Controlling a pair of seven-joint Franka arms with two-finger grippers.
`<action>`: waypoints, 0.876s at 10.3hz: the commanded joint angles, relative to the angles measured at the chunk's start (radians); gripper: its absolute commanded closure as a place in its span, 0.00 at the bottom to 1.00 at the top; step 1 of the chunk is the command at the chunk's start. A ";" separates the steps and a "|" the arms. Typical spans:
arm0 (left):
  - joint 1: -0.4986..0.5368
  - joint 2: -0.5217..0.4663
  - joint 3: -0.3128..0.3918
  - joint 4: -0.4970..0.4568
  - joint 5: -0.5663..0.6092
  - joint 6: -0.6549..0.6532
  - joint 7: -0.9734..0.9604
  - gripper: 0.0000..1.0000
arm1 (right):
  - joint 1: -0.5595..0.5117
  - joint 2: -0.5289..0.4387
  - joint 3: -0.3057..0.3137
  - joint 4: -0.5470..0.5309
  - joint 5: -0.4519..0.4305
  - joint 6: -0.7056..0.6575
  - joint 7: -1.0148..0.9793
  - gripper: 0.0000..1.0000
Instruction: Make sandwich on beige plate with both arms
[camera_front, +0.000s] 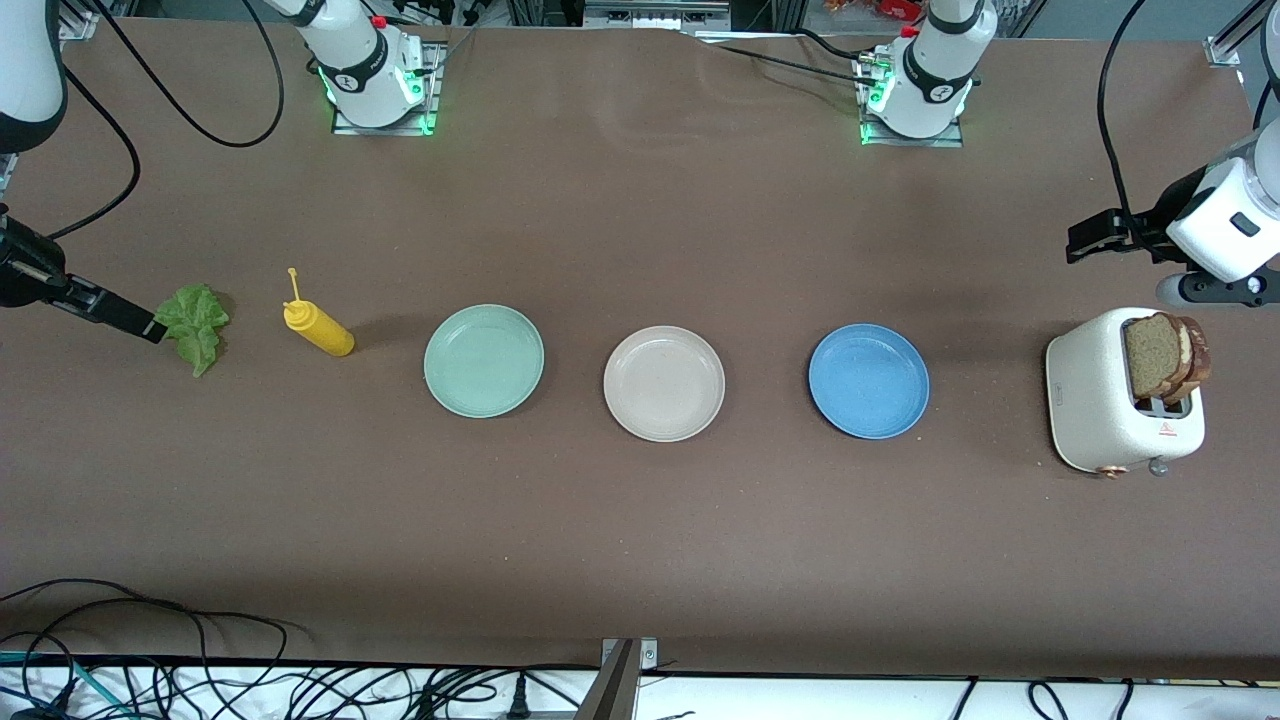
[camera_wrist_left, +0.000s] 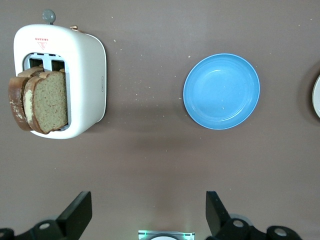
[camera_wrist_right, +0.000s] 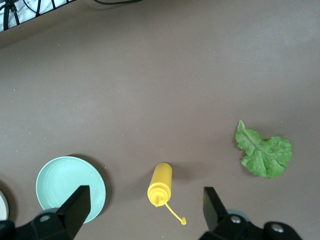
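- Lettuce leaf (camera_front: 196, 325): lying flat on the table (camera_front: 640, 520) at the right arm's end. Likely very light, limp and easy to tear, so best pinched gently at the thicker stem end.
- Right gripper (camera_front: 150, 326): up over the table at that same end, just beside the leaf rather than above it, fingers spread wide, holding nothing.
- Yellow squeeze bottle (camera_front: 320, 330): standing upright between the leaf and the mint-green plate (camera_front: 484, 360). Not needed for the sandwich.
- Beige plate (camera_front: 664, 383): middle of 3 plates in a row, bare, with the blue plate (camera_front: 869, 380) toward the left arm's end. Well apart from both grippers.
- Bread slices (camera_front: 1165, 355): 2 standing up out of the white toaster (camera_front: 1100, 400) at the left arm's end. Probably light, fairly stiff yet crumbly, so best gripped across the flat faces near the top crust and lifted straight up.
- Left gripper (camera_wrist_left: 148, 200): up over the table beside the toaster, not over the bread, fingers fully apart and empty.
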 joint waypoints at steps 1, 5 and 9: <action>-0.001 -0.004 0.003 0.003 -0.023 -0.010 0.015 0.00 | 0.007 -0.020 -0.008 -0.020 0.017 0.001 -0.010 0.00; -0.001 -0.004 0.003 0.002 -0.023 -0.010 0.015 0.00 | 0.007 -0.020 -0.008 -0.020 0.017 -0.001 -0.010 0.00; 0.010 0.036 0.005 0.005 -0.021 -0.016 0.007 0.00 | 0.007 -0.020 -0.008 -0.021 0.017 -0.001 -0.012 0.00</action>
